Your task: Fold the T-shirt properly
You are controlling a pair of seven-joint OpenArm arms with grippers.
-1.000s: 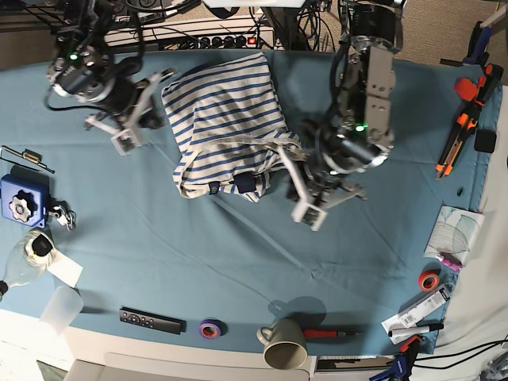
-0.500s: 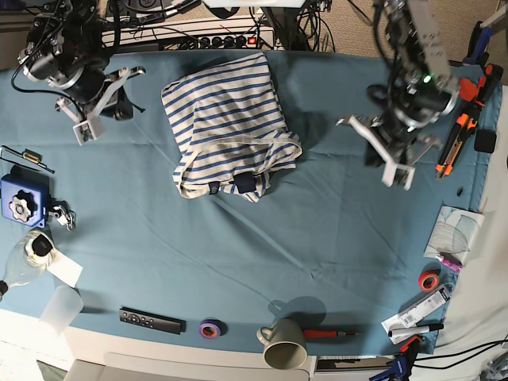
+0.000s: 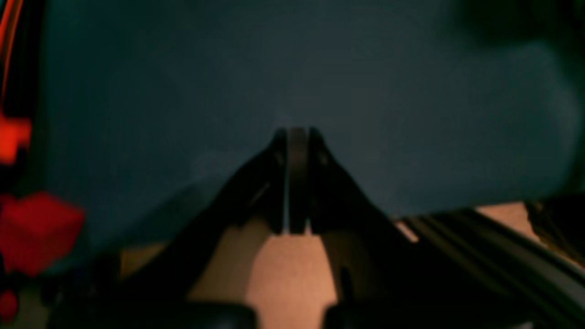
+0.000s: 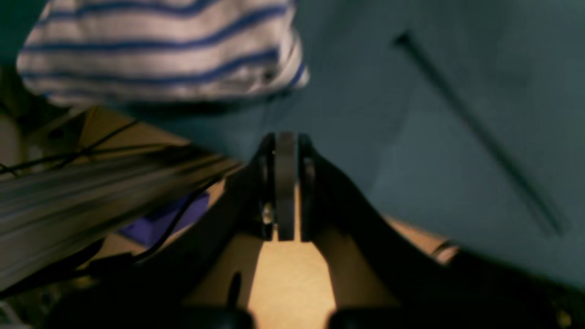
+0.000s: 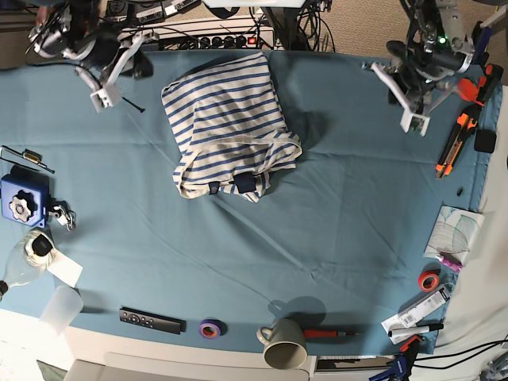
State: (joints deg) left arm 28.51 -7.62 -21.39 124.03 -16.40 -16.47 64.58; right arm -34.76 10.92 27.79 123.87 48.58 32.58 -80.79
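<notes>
The T-shirt, white with thin blue stripes, lies folded in a rough rectangle on the teal table cloth at the far middle. A dark label and dark neck lining show at its near edge. My right gripper hovers at the far left, apart from the shirt. In the right wrist view it is shut and empty, with the shirt's edge beyond it. My left gripper is at the far right, away from the shirt. In the left wrist view it is shut and empty above bare cloth.
A thin black stick lies near my right gripper. Orange-black tools lie at the right edge and a blue device at the left. A mug, a tape roll and a remote lie along the front edge.
Both arms have drawn back from the shirt to the far corners, the left arm from the shirt's right edge. The shirt lies where it was.
</notes>
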